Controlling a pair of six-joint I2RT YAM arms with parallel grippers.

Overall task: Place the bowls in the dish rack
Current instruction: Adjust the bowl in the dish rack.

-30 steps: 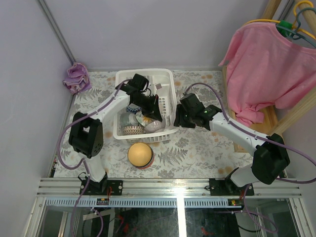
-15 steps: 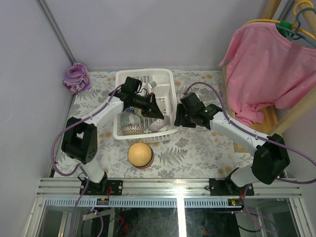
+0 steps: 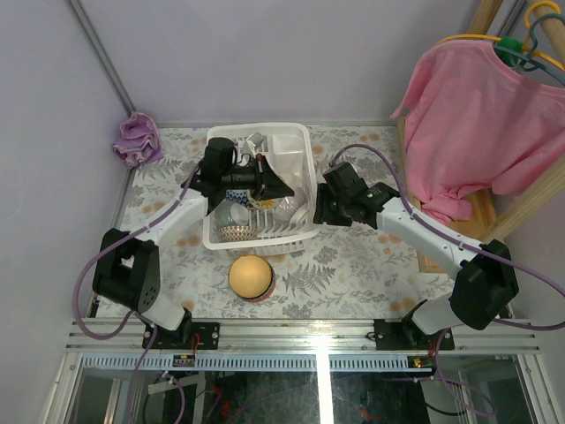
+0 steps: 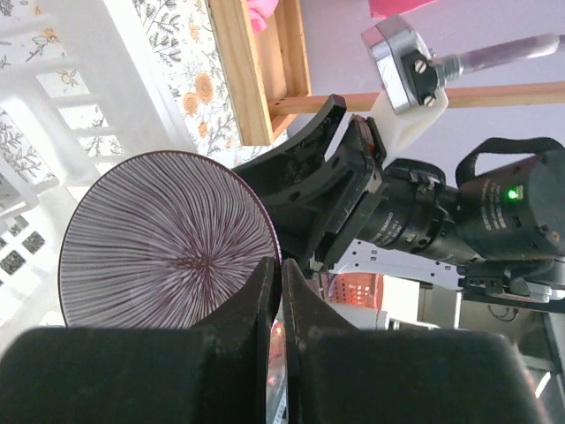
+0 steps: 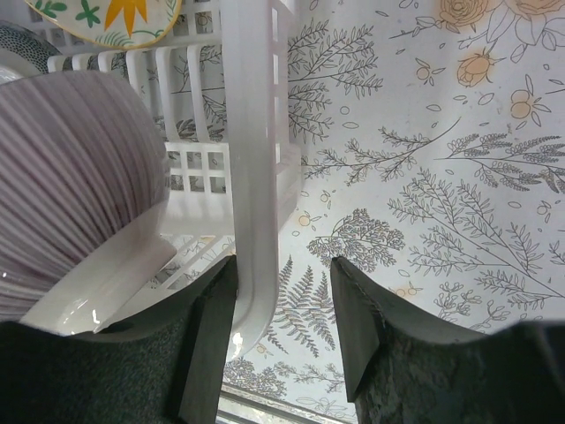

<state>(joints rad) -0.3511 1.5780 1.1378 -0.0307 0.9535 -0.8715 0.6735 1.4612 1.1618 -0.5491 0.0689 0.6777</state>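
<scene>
Left wrist view: a round ceramic bowl with fine purple-and-white radial stripes (image 4: 168, 238) is held by its rim above the large white slotted plastic dish rack (image 5: 254, 132), between the tips of the left claw (image 4: 274, 287). That claw is pinched nearly closed with the bowl's rim between its fingers. A white bowl with an orange flower (image 5: 106, 13) and a grey-speckled bowl (image 3: 231, 215) lie in the rack, near the left claw. An orange-yellow domed bowl (image 3: 251, 276) sits outside the rack on the floral tablecloth (image 5: 441, 177), well apart from both claws and not yet loaded.

The right claw (image 5: 282, 265) stands partly open astride the rack's wall, one finger inside and one outside. It grips nothing, and a gap shows at the outer finger.

Risks, as judged:
- The striped bowl is balanced on edge, so a nudge from the closed left claw could tip it onto its neighbours.
- A sideways move of the right claw could hook the wall and drag the rack.
- The two claws are near each other across the wall and could collide.
- The domed bowl's smooth curve offers poor purchase and may slip when pinched.
</scene>
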